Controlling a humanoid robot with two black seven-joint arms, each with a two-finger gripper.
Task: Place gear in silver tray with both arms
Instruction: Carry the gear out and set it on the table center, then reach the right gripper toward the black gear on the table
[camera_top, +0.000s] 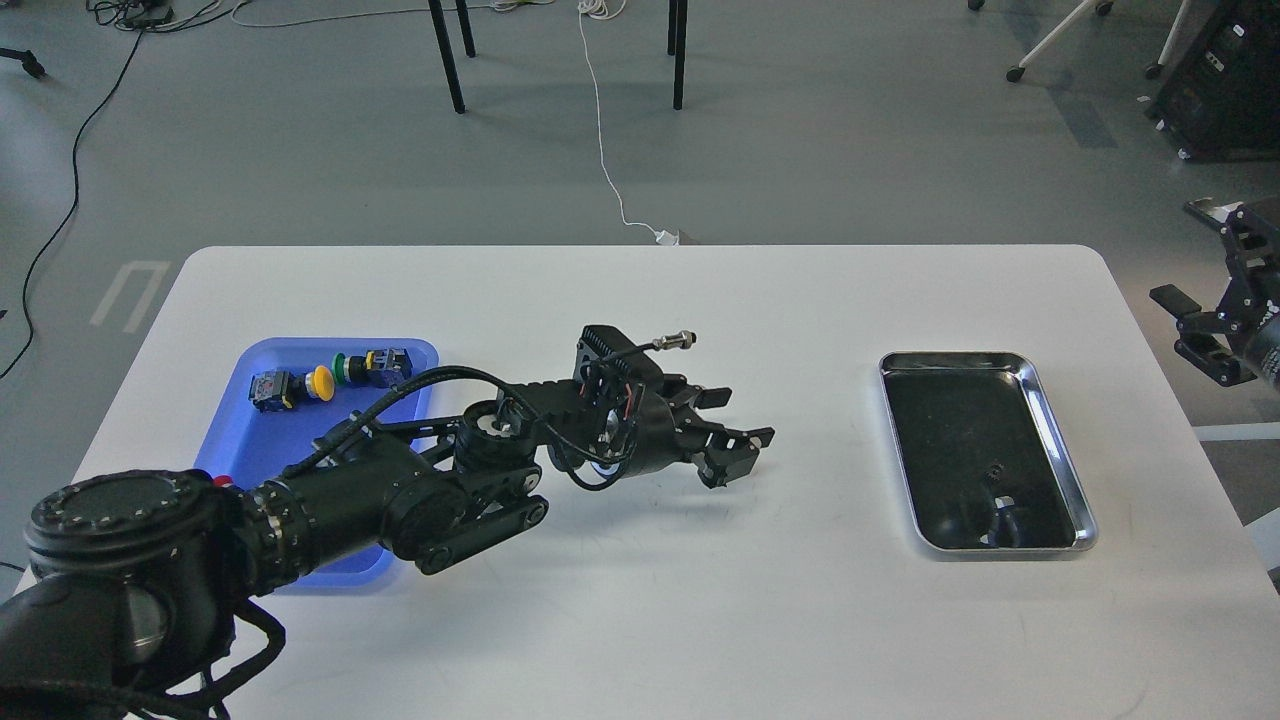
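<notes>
The silver tray lies at the right of the white table, its dark bottom bare but for reflections. My left arm reaches in from the lower left. Its gripper hovers just above the table's middle, well left of the silver tray, with its fingers spread and nothing visible between them. I cannot make out a gear anywhere. My right gripper is at the right edge of the view, beyond the table's right side, with its fingers apart and empty.
A blue plastic tray at the left holds push-button switches: a yellow one, a green one, and a red cap by my arm. My left arm covers part of it. Chair legs and cables lie on the floor behind the table.
</notes>
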